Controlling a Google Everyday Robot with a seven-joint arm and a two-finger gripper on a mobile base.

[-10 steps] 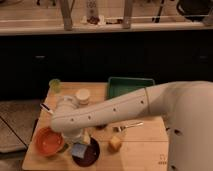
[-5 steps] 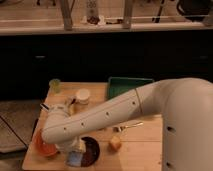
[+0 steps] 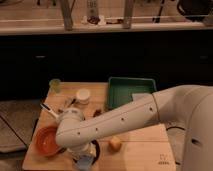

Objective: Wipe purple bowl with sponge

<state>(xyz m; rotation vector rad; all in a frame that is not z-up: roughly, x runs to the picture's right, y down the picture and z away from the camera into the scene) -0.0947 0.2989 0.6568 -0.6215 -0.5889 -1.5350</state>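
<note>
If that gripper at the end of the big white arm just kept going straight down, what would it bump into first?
The gripper points down near the table's front edge, with the sponge at its tip. Going on, it would probably meet the purple bowl just beneath, beside the orange bowl; depth is unclear.

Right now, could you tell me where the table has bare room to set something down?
The wood is bare along the right front of the table, between the tan lump and the right edge, in front of the green tray. The left front is crowded: orange bowl, purple bowl, sponge, with the hand low over them.
</note>
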